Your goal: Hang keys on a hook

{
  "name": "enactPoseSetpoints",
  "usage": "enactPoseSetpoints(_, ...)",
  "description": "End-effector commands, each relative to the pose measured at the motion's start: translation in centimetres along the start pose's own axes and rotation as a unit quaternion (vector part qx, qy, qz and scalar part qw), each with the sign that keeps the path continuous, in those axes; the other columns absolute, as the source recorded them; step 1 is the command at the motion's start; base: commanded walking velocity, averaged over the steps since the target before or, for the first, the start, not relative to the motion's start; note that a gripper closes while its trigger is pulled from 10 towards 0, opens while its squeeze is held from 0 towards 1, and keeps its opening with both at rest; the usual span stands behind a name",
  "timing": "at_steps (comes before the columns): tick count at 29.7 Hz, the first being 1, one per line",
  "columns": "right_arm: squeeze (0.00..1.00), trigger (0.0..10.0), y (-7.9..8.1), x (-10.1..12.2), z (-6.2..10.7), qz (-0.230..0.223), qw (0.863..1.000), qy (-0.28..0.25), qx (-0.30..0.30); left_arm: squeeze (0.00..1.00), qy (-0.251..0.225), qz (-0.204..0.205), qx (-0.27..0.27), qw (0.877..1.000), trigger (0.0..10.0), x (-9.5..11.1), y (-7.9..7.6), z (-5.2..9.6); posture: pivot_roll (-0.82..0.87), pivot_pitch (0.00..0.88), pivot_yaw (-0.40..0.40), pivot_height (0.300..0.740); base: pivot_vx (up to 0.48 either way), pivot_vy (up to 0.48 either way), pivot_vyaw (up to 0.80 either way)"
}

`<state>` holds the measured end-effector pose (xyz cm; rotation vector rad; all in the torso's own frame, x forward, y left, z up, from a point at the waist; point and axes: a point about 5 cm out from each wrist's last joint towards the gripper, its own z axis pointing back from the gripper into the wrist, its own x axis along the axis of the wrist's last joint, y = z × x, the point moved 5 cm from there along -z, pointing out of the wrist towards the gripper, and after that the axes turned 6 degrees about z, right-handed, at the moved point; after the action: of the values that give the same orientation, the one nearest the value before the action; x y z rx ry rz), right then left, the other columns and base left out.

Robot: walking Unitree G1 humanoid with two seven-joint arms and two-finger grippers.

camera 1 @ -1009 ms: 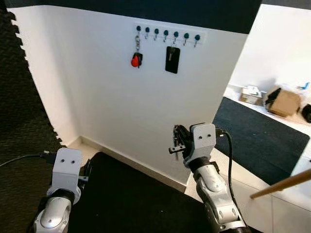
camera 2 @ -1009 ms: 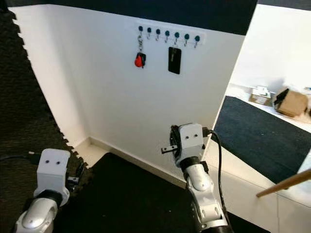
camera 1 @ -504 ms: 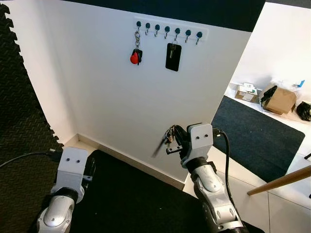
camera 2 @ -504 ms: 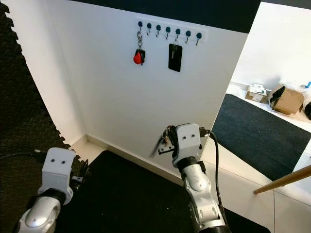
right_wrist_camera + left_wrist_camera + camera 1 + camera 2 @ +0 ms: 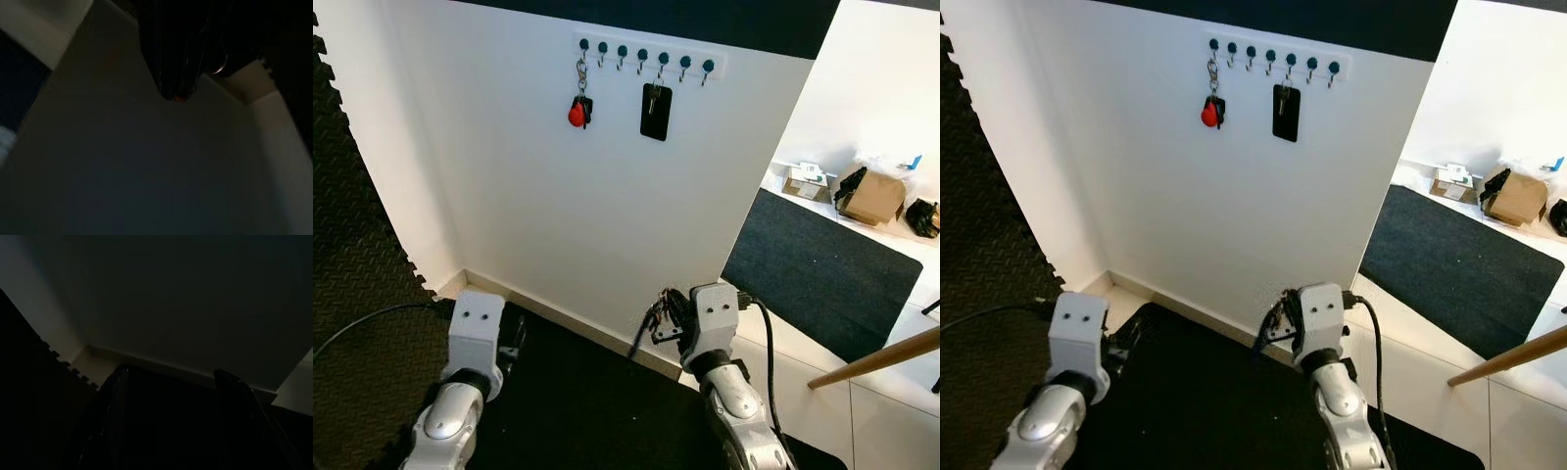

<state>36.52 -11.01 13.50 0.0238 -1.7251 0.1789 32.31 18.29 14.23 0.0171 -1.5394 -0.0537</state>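
Holding keys low at centre of frame, right gripper clamped on bunch, dark strap dangling loose below. Left gripper idle at lower left, fingers parted, nothing held. Judgement: bunch light, floppy, apt to swing; best held near ring. Hook rail at upper centre of wall: red key fob on first hook, black tag on fifth hook, others bare.
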Motion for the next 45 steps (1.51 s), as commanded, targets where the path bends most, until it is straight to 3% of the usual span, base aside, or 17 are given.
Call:
enactPoseSetpoints(1,0.00,10.0,-1.1,-1.4,0.7,-0.008,0.999,0.019,-0.026,0.00,0.021,0.008,-0.009,1.000,10.0,-1.4,-0.7,0.1,0.14,0.194,-0.031,0.740,0.000,0.000,0.00)
enactPoseSetpoints(4,0.00,10.0,-1.0,-1.2,1.2,0.005,1.000,0.005,-0.026,0.00,0.045,0.009,-0.026,0.999,10.0,-2.8,-1.6,1.0,0.13,0.223,-0.014,0.740,0.000,0.000,0.00)
enactPoseSetpoints(10,0.00,10.0,-1.1,-0.2,1.3,0.001,0.999,-0.016,-0.032,0.00,0.051,0.011,-0.023,0.998,10.0,-3.3,-1.8,1.7,0.14,0.226,-0.006,0.740,0.000,0.000,0.00)
enactPoseSetpoints(13,0.00,10.0,-0.8,0.3,1.0,0.008,0.999,-0.028,-0.024,0.00,0.040,0.014,-0.016,0.999,10.0,-2.8,-1.5,1.5,0.14,0.218,-0.007,0.740,0.000,0.000,0.00)
enactPoseSetpoints(20,0.00,10.0,0.0,1.3,0.3,0.012,0.999,-0.048,-0.007,0.00,-0.008,-0.019,-0.006,1.000,10.0,-0.8,-0.5,0.8,0.14,0.184,-0.018,0.740,0.078,0.000,0.00)
enactPoseSetpoints(26,0.00,10.0,0.0,1.4,0.1,0.014,0.999,-0.051,-0.007,0.00,-0.025,-0.036,-0.010,0.999,10.0,0.0,-0.4,0.5,0.14,0.172,-0.018,0.740,0.437,0.000,0.00)
enactPoseSetpoints(45,0.00,10.0,0.0,1.1,-0.2,0.025,0.998,-0.049,-0.002,0.00,-0.034,-0.038,-0.007,0.999,10.0,0.2,-0.3,0.2,0.14,0.163,-0.025,0.740,0.480,0.000,0.00)
